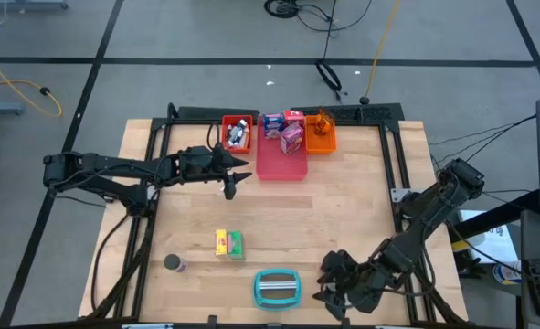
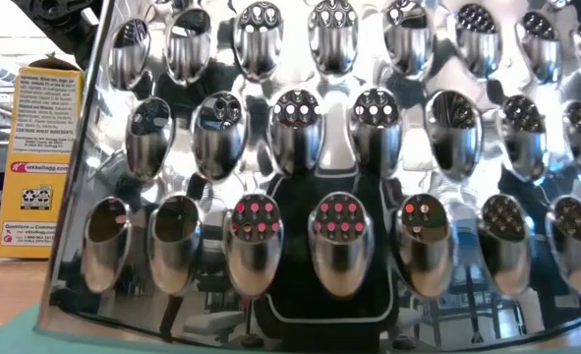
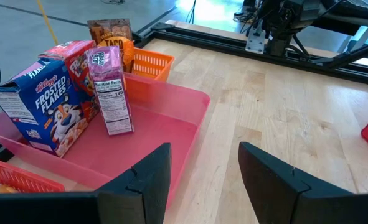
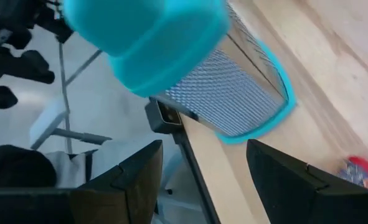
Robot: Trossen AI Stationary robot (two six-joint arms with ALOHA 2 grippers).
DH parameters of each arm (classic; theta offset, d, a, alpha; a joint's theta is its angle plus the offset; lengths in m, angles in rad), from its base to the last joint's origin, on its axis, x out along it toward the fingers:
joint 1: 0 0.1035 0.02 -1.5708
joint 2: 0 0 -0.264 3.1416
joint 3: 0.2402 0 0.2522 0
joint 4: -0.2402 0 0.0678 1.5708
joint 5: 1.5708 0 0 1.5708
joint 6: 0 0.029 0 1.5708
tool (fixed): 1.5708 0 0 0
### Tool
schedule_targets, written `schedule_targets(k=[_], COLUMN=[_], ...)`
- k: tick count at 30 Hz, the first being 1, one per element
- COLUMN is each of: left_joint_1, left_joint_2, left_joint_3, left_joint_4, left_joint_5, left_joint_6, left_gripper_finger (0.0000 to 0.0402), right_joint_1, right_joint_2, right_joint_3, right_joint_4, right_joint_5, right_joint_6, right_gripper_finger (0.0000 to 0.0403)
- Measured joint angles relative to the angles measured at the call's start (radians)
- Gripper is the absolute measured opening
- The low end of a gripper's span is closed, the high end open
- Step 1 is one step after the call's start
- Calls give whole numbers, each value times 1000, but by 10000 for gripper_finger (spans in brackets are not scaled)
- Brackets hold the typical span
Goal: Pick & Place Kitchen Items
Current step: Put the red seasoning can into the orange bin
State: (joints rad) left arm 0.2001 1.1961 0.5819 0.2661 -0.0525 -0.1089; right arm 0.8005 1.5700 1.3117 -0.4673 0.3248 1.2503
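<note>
I have three trays lined up at the far edge of the table. The pink tray sits just ahead of my left gripper, which is released with nothing between its fingers. In that tray stand a blue Frosted Flakes box, a red cereal box behind it, and a slim purple packet upright with its nutrition panel facing me. Beyond the pink tray is the orange tray, holding a brown taco packet. The red tray is on the pink tray's other side, holding small bottles I cannot make out.

Well behind the left gripper, toward the near edge, a yellow box and a green box lie touching side by side on the bare wood. A dark can stands near them, closer to the corner.

The left arm reaches in level from the table's left side, wrist turned so the fingers point at the pink tray's near wall.

My right gripper hangs at the near edge of the table with the arm folded back on itself. Its fingers stand apart, holding nothing. Just in front of them lies the teal-and-grey grater, teal handle toward the gripper. In the low view its perforated metal face fills almost everything, with the yellow box showing beside it.
</note>
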Motion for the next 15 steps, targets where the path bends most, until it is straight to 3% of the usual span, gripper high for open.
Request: schedule_targets(k=[15], left_joint_1=[0], left_joint_2=[0], left_joint_3=[0], left_joint_4=[0], left_joint_5=[0], left_joint_6=[0], left_gripper_finger=[186], right_joint_1=[0], right_joint_2=[0], right_joint_3=[0], right_joint_4=[52], right_joint_5=[21], right_joint_6=[-112], right_gripper_finger=[224])
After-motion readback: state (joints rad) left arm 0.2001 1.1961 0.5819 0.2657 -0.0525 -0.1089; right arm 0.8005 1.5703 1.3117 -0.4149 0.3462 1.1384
